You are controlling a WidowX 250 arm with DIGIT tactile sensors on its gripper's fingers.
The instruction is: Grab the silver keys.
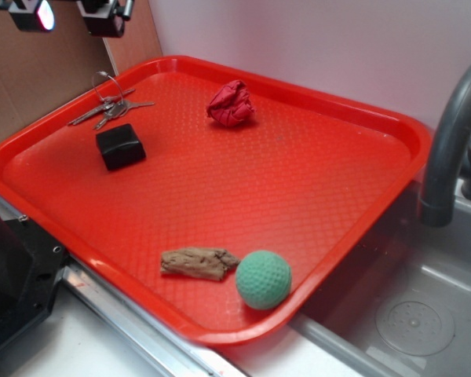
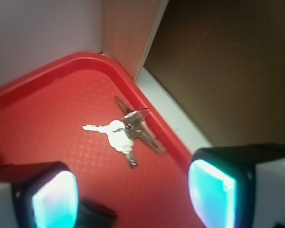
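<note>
The silver keys (image 1: 110, 106) lie fanned out on a wire ring in the far left corner of the red tray (image 1: 298, 196). In the wrist view the silver keys (image 2: 126, 130) sit ahead of my gripper (image 2: 135, 194), near the tray's corner rim. My gripper hangs well above the tray with its jaws wide apart and nothing between them. In the exterior view only the gripper's lower parts (image 1: 67, 14) show at the top left edge, above the keys.
A black rounded block (image 1: 120, 146) rests just in front of the keys. A crumpled red cloth (image 1: 231, 104), a brown wood piece (image 1: 198, 262) and a green ball (image 1: 263, 279) also lie on the tray. A grey faucet (image 1: 449, 141) and a sink are at the right.
</note>
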